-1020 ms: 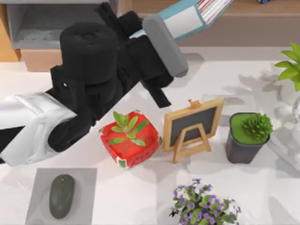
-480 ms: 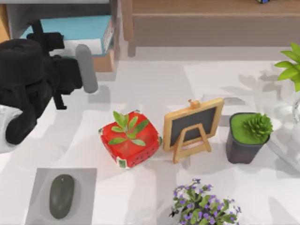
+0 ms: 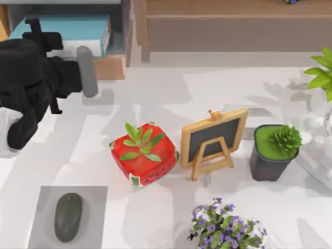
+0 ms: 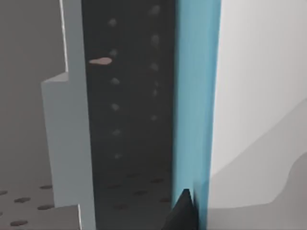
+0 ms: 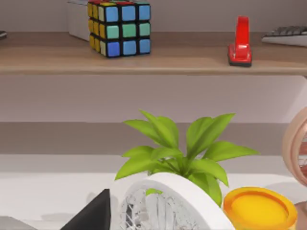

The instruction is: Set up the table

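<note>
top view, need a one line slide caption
Left arm's gripper slots a blue book into the shelf unit behind a table of potted plants.

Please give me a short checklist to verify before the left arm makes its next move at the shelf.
1. Blue book lies flat inside the shelf compartment: ok.
2. Left gripper at the compartment's opening, beside the book: ok.
3. Fingers released from the book: cannot tell.
4. Red pot and small chalkboard stand apart from the arm: ok.
5. Mouse on its grey pad: ok.
</note>
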Available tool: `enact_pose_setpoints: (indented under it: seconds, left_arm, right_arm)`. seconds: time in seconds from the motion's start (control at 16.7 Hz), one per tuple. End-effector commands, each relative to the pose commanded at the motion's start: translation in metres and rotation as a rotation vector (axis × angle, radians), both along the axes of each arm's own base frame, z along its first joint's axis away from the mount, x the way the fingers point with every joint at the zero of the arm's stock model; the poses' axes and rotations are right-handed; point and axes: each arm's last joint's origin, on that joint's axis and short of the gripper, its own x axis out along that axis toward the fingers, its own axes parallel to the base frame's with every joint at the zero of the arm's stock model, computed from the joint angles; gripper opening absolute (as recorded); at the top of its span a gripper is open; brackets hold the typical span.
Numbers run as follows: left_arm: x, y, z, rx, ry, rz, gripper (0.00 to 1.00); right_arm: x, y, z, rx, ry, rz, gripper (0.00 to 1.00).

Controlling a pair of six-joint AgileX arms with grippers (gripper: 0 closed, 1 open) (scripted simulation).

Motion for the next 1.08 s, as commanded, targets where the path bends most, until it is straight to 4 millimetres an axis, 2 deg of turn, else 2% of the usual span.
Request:
enact_pose_setpoints:
  seconds: [0.12,0.3,0.54,0.78,1.08]
  left_arm:
    - [0.000,-0.001,0.000,0.000,0.001,-0.004,0.00]
    - [0.012,-0.001,0.002,-0.003,-0.014,-0.002,0.00]
    - [0.029,-0.001,-0.004,0.000,-0.001,0.000,0.00]
    - [0.030,-0.001,-0.005,0.000,0.000,0.000,0.00]
    - [0.030,-0.001,-0.005,0.000,0.000,0.000,0.38]
  right_arm:
    - [0.000,0.000,0.000,0.000,0.000,0.000,1.00]
    - [0.000,0.000,0.000,0.000,0.000,0.000,1.00]
    - [0.000,0.000,0.000,0.000,0.000,0.000,1.00]
    - [0.000,0.000,0.000,0.000,0.000,0.000,1.00]
    - [0.000,0.000,0.000,0.000,0.000,0.000,1.00]
